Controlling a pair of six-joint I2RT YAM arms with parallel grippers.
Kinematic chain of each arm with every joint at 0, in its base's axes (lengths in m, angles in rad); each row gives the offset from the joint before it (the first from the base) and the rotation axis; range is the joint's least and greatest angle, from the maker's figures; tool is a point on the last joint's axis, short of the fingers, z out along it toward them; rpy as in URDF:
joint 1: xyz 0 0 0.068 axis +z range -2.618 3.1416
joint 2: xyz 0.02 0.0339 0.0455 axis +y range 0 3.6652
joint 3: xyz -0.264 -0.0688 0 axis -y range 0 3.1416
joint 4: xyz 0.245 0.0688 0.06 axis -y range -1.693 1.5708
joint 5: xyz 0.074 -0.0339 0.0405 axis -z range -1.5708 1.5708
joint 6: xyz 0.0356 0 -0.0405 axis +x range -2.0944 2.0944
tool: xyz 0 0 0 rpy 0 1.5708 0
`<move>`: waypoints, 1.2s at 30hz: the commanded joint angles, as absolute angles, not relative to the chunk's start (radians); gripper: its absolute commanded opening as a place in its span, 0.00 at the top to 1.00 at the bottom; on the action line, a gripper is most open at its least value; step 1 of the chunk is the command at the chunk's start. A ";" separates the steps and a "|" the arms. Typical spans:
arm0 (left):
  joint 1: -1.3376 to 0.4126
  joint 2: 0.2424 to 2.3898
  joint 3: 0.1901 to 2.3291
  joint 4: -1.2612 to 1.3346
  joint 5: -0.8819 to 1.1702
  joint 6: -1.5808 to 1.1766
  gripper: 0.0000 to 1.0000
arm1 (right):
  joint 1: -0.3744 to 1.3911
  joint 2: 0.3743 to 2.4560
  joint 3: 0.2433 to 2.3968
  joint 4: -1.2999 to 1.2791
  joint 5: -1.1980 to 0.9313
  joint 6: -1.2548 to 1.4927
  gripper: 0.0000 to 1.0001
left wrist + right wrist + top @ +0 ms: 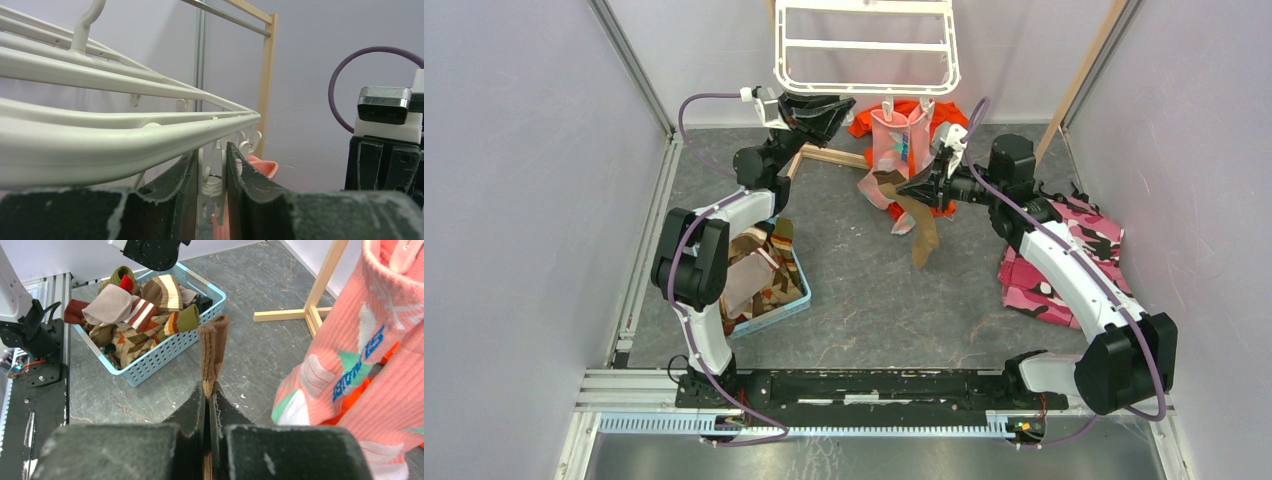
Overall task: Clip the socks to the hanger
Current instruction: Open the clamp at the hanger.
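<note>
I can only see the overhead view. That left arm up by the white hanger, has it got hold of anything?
Observer: Yes. Its wrist view shows the left gripper closed on one small clip dangling from the hanger.
Operator: And the right arm?
Observer: The right gripper pinches a brown sock by one end, fingers shut tight.
Operator: What's half hidden under the left arm?
Observer: A blue basket heaped with socks: striped, argyle, one red.

Hanger (pixel 125 135) glossy white plastic; brown sock (pixel 212 347) fuzzy knit; stand (pixel 280 315) pale wood
</note>
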State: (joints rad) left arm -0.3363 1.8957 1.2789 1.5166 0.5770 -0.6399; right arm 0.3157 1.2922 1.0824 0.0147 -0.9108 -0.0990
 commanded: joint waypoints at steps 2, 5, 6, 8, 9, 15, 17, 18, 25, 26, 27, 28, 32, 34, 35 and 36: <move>-0.340 1.870 1.305 1.738 0.579 -0.706 0.86 | 0.355 1.296 1.149 0.122 -0.843 0.050 1.00; -0.340 1.870 1.304 1.737 0.575 -0.722 0.87 | 0.375 1.336 1.196 0.156 -0.886 0.125 1.00; -0.340 1.872 1.306 1.737 0.573 -0.728 0.87 | 0.386 1.351 1.210 0.161 -0.895 0.149 1.00; -0.340 1.874 1.310 1.738 0.569 -0.741 0.87 | 0.399 1.383 1.227 0.189 -0.907 0.201 1.00; -0.340 1.874 1.310 1.737 0.568 -0.745 0.87 | 0.406 1.395 1.230 0.206 -0.903 0.227 1.00; -0.340 1.881 1.322 1.738 0.544 -0.796 0.88 | 0.423 1.460 1.206 0.440 -0.839 0.445 1.00; -0.339 1.883 1.327 1.737 0.538 -0.814 0.88 | 0.426 1.489 1.205 0.531 -0.843 0.536 1.00; -0.340 1.884 1.330 1.737 0.534 -0.827 0.88 | 0.427 1.505 1.203 0.577 -0.846 0.595 1.00; -0.340 1.880 1.338 1.737 0.529 -0.864 0.88 | 0.427 1.556 1.175 0.776 -0.783 0.823 1.00; -0.340 1.878 1.336 1.737 0.527 -0.866 0.88 | 0.427 1.557 1.175 0.759 -0.759 0.827 1.00; -0.340 1.878 1.338 1.737 0.528 -0.869 0.88 | 0.427 1.559 1.174 0.744 -0.736 0.836 1.00; -0.341 1.876 1.339 1.738 0.527 -0.872 0.88 | 0.427 1.561 1.174 0.730 -0.719 0.840 1.00; -0.340 1.876 1.341 1.737 0.525 -0.888 0.88 | 0.427 1.564 1.149 0.711 -0.674 0.867 1.00; -0.341 1.876 1.342 1.737 0.525 -0.897 0.88 | 0.427 1.566 1.128 0.745 -0.668 0.906 1.00; -0.342 1.876 1.341 1.738 0.524 -0.901 0.88 | 0.428 1.566 1.122 0.759 -0.666 0.918 1.00; -0.340 1.874 1.341 1.737 0.526 -0.903 0.88 | 0.428 1.566 1.116 0.763 -0.662 0.927 1.00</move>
